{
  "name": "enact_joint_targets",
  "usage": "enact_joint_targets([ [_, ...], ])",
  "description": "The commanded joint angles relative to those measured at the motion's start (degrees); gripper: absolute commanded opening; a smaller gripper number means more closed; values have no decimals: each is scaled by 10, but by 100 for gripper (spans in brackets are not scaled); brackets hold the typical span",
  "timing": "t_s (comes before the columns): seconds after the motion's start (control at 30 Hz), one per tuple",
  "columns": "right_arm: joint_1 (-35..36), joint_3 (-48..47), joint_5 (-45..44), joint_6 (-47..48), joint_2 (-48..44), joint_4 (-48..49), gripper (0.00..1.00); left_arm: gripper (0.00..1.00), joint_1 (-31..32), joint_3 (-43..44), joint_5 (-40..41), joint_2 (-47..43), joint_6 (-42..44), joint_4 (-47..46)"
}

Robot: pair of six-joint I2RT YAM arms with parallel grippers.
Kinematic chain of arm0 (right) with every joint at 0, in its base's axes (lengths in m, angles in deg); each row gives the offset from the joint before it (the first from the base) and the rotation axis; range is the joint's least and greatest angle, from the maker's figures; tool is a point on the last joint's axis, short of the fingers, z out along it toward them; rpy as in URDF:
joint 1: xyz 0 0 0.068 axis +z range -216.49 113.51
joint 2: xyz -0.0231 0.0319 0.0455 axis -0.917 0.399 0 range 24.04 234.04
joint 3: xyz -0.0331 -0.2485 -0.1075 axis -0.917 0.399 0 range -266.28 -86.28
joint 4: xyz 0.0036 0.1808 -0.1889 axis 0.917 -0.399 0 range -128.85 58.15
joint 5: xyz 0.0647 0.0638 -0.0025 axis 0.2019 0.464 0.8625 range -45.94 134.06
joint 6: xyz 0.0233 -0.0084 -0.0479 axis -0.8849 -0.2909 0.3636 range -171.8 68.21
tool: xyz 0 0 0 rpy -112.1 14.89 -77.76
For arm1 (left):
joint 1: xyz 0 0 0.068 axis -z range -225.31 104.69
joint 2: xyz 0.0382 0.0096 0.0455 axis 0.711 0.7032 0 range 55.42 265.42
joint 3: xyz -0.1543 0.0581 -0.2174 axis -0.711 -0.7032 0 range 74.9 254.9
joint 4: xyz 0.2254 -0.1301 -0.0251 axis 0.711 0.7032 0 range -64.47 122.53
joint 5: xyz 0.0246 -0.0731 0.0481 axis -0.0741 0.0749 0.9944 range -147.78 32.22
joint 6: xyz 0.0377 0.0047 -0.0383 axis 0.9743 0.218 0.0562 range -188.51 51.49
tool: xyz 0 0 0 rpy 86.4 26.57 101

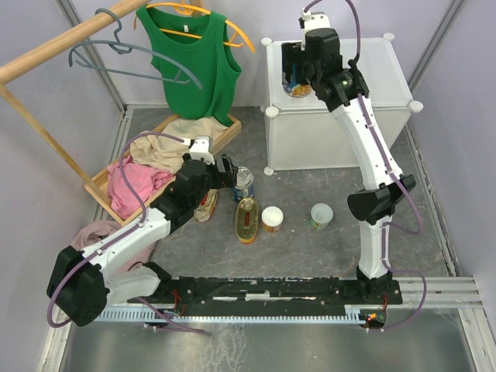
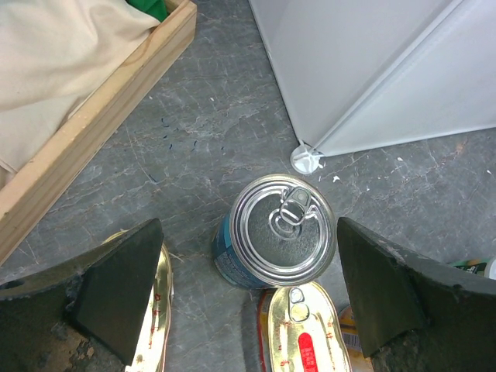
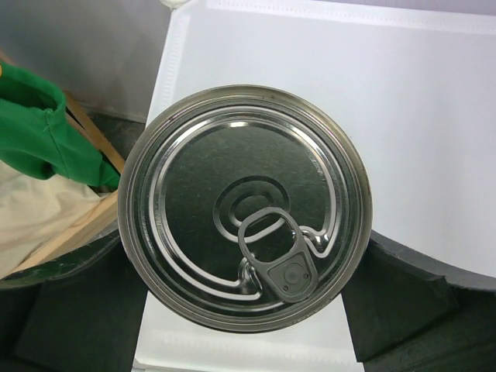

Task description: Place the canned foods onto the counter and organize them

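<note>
Right hand [image 1: 298,81] is straddling one tall tin [image 3: 246,221] on white cube surface [image 1: 384,70], by its left edge, jaws wide, grip unclear. Left hand [image 2: 248,256] is hanging open close to second tall tin [image 2: 275,232] near that surface's front-left foot [image 2: 308,160].

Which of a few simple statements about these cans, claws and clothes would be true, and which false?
1. A green top hangs on a yellow hanger. True.
2. All six cans are already up on the cabinet. False: only one tall tin is at the top of the white cabinet; the other five are down on the grey table.
3. The left claw stands open close to a blue-labelled tin. True.
4. The two small cans sit in the wooden tray. False: the orange-labelled can and the green-labelled can stand on the grey table.
5. Two flat oval tins lie close to the blue-labelled tin. True.
</note>
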Motion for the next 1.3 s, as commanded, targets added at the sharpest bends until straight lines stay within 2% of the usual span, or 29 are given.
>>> enact_joint_targets([
  [0.0, -3, -64, 13, -18, -10, 90, 1, 99, -3, 24, -7, 1, -17, -16],
  [0.13, -6, -64, 21, -24, 4, 88, 1, 99, -3, 18, -8, -1, -21, -16],
  [0.33, -5, -52, 18, -25, 10, 101, 16, 99, -3, 12, -10, -6, -23, -17],
  [0.4, -6, -46, 18, -23, 9, 106, 27, 99, -3, 11, -9, -7, -22, -17],
  [0.53, -5, -24, 21, -21, -4, 124, 56, 99, -3, 10, -13, -6, -25, -17],
  [0.7, -5, -7, 24, -16, -8, 124, 75, 99, -3, 5, -18, -4, -30, -22],
  [1.0, -4, 23, 26, -11, -22, 128, 89, 99, -3, 4, -28, -2, -37, -22],
  [1.13, -5, 28, 23, -9, -23, 128, 100, 99, -2, 4, -30, -1, -39, -22],
  [1.27, -5, 36, 20, -7, -26, 129, 99, 99, -3, 3, -33, 0, -43, -22],
])
